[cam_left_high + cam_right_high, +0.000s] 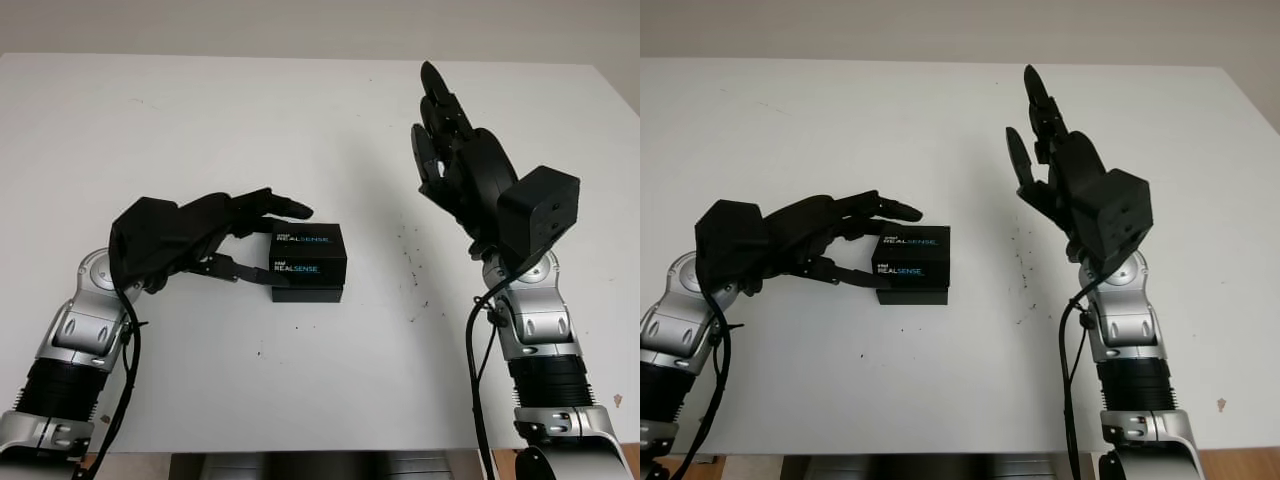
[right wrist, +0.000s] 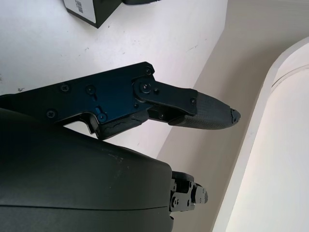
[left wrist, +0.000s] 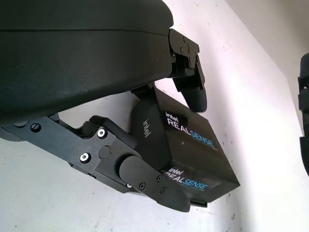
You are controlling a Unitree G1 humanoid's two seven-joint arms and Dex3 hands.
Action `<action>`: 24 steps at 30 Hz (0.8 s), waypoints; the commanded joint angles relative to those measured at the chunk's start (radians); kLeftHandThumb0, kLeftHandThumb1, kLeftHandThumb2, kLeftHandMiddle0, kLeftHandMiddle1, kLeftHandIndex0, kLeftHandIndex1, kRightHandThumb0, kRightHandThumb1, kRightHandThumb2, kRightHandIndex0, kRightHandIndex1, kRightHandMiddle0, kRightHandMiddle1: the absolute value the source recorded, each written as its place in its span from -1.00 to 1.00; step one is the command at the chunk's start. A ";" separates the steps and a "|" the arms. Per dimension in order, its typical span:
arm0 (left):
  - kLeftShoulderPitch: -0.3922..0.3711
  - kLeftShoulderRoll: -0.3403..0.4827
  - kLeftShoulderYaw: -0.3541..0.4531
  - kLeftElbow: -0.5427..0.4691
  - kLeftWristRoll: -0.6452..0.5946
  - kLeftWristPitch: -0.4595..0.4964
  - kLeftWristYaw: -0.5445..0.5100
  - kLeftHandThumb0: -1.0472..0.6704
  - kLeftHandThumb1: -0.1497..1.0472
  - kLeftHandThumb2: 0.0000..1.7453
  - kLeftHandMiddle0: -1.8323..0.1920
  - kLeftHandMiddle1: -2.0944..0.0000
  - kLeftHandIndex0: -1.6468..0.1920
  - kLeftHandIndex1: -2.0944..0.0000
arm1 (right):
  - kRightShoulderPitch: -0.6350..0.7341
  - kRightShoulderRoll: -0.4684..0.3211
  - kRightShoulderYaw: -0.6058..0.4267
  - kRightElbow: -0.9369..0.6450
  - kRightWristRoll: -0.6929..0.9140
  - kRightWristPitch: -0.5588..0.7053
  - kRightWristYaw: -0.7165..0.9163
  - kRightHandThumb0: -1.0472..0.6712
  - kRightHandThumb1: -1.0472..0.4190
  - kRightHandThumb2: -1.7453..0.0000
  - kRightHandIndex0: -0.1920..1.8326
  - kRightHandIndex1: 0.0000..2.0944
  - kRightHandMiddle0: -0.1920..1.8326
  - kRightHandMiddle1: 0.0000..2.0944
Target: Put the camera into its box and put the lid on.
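The wide white matte surface [image 1: 200, 390] carries a black rectangular cardboard box with its lid [image 1: 309, 261] seated, long axis left-right. The left robot hand [image 1: 215, 240] is nearer, fingers closing around the box's left end; the right robot hand [image 1: 450, 150] is open, raised well apart.

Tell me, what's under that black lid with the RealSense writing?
Under the lid a lower black box sticks out, sitting on the white table. The left hand is closing on the lid. The contents are hidden.

The lid [image 1: 308, 251] sits on the box [image 1: 307, 293], left of the table's [image 1: 300, 130] middle; left hand [image 1: 205, 240] at its left side, right hand [image 1: 462, 170] raised well right.
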State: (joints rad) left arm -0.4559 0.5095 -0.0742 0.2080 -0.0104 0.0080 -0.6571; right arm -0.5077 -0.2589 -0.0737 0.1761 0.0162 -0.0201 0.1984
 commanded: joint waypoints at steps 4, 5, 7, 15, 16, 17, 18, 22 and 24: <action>0.017 -0.009 -0.002 0.018 0.014 -0.044 0.022 -0.25 0.64 -0.93 0.46 -0.11 0.58 -0.17 | 0.003 -0.012 -0.008 -0.020 -0.001 -0.005 -0.002 -0.53 -1.00 0.25 -0.91 -0.95 -0.89 -0.96; 0.017 -0.009 -0.003 0.018 0.018 -0.045 0.028 -0.26 0.65 -0.93 0.45 -0.14 0.56 -0.19 | 0.002 -0.012 -0.008 -0.018 -0.001 -0.006 -0.001 -0.53 -1.00 0.26 -0.91 -0.95 -0.89 -0.96; 0.019 -0.009 -0.004 0.014 0.025 -0.038 0.038 -0.28 0.66 -0.93 0.44 -0.19 0.54 -0.21 | 0.001 -0.015 -0.007 -0.017 -0.006 -0.006 0.000 -0.54 -1.00 0.26 -0.91 -0.95 -0.89 -0.95; 0.030 -0.013 -0.001 0.001 0.031 -0.020 0.053 -0.27 0.80 -0.91 0.51 -0.28 0.54 -0.25 | 0.001 -0.012 -0.008 -0.020 -0.005 0.001 0.001 -0.56 -1.00 0.27 -0.91 -0.95 -0.89 -0.95; 0.034 -0.014 0.000 -0.004 0.030 -0.015 0.057 -0.26 0.83 -0.91 0.52 -0.28 0.54 -0.25 | 0.002 -0.012 -0.007 -0.022 -0.007 0.001 -0.001 -0.56 -1.00 0.27 -0.91 -0.95 -0.88 -0.95; 0.038 -0.018 0.004 -0.008 0.026 -0.014 0.062 -0.24 0.87 -0.90 0.51 -0.28 0.53 -0.24 | 0.002 -0.012 -0.007 -0.024 -0.005 0.002 0.000 -0.56 -1.00 0.27 -0.91 -0.95 -0.88 -0.95; 0.044 -0.022 0.008 -0.019 0.023 -0.004 0.069 -0.22 0.90 -0.91 0.50 -0.28 0.52 -0.24 | 0.003 -0.011 -0.008 -0.025 -0.004 0.004 0.001 -0.55 -1.00 0.28 -0.91 -0.95 -0.88 -0.95; 0.071 -0.047 0.023 -0.062 0.024 0.005 0.122 -0.16 0.89 -0.93 0.45 -0.32 0.48 -0.25 | 0.005 -0.011 -0.008 -0.020 0.001 -0.006 0.004 -0.55 -1.00 0.28 -0.92 -0.95 -0.89 -0.96; 0.086 -0.059 0.028 -0.090 0.028 0.013 0.152 -0.14 0.87 -0.94 0.46 -0.35 0.46 -0.27 | 0.006 -0.013 -0.006 -0.013 -0.005 -0.018 0.004 -0.55 -1.00 0.28 -0.91 -0.95 -0.89 -0.95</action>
State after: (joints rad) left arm -0.3871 0.4636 -0.0540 0.1447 0.0146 0.0170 -0.5218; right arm -0.5071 -0.2614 -0.0789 0.1750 0.0134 -0.0225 0.2006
